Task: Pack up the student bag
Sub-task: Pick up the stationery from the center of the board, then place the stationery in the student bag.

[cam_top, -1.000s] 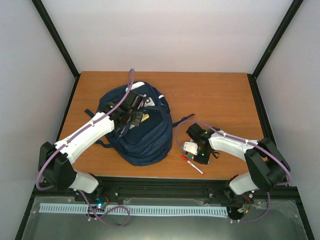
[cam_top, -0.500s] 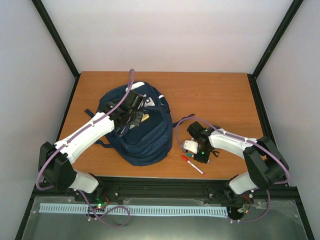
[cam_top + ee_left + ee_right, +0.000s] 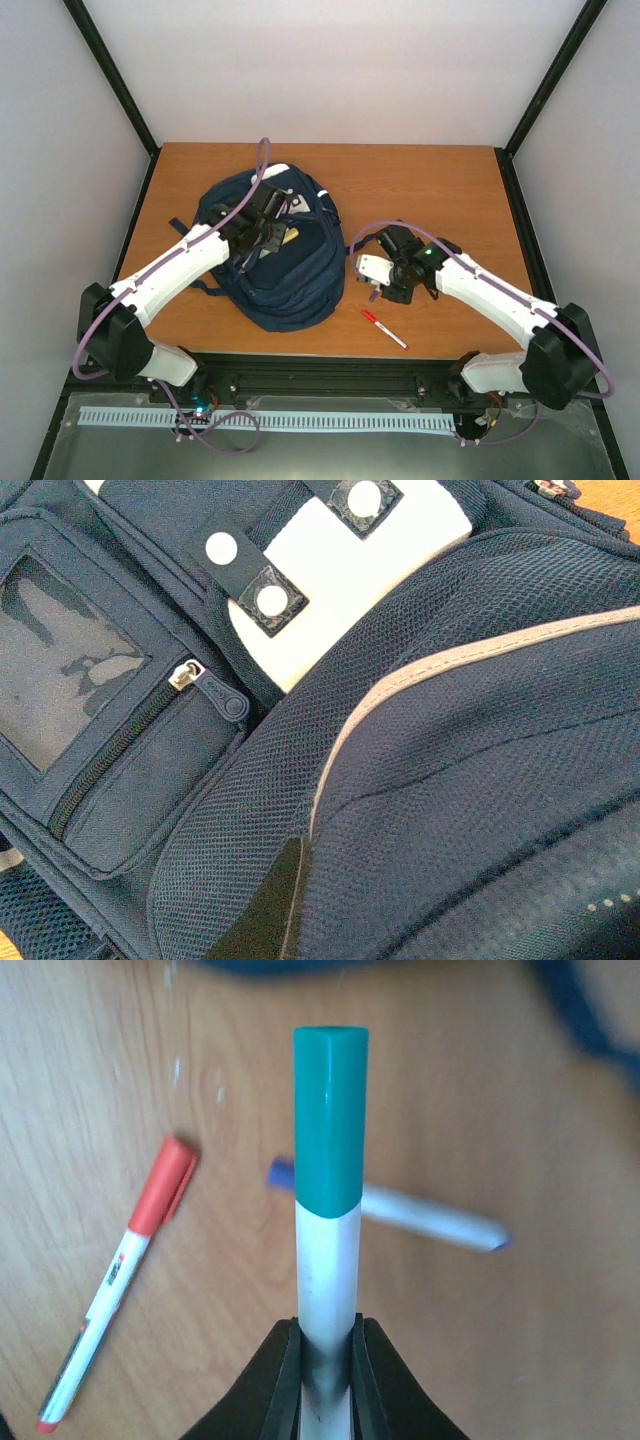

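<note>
The right arm [image 3: 480,290] reaches toward the middle of the tabletop [image 3: 430,190], and its jaws hang above the wood just to the right of the student bag [image 3: 285,280] without touching it. The right jaws are pinching a teal-capped marker [image 3: 328,1210]. They clamp its white barrel from both sides, and the capped end points straight out ahead of them.

In the right wrist view, two other pens lie flat on the tabletop below and beyond the jaws. A red-capped marker [image 3: 120,1270] lies to their left at a slant, with its cap at the far end. A blue-capped pen [image 3: 420,1215] lies crosswise ahead of them, passing behind the held marker and running out to the right. A blurred strip of navy fabric runs along the far edge, ahead of the jaws.

The left arm [image 3: 170,270] stretches over the student bag, which lies flat on the left half of the tabletop. The left jaws sit on the upper part of the bag and are pressed together. The pictures don't show whether they have caught any fabric.

The left wrist view is filled by the bag right under the jaws. A curved navy mesh panel with a pale stripe lies ahead and to the right. A white patch [image 3: 350,570] crossed by dark tabs with white studs sits further ahead. To the left are a zipper pull [image 3: 215,692] and a clear window pocket [image 3: 60,660].
</note>
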